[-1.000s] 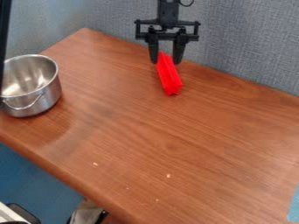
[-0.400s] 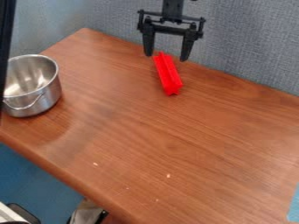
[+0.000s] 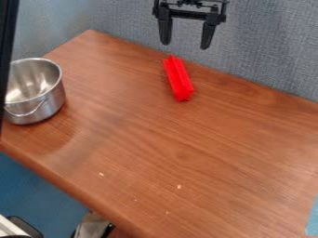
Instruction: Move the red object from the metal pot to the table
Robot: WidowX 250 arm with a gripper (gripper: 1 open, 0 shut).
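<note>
Red bar point(image 3: 180, 77) is lying flat on the table point(image 3: 187, 158) now, close to the far edge, and the gripper point(image 3: 187, 40) has let go of it. A second ago the fingers were still down around its upper end; now they've lifted clear and hang above it near the top of the view, spread wide with nothing between them. The bar itself hasn't budged. Its long axis runs from the far edge toward the near side, tilted slightly right at the near end. Pot point(image 3: 30, 88) sits well apart at the left edge, looks empty. Loads of bare wood in the middle and toward the near and right edges.
</note>
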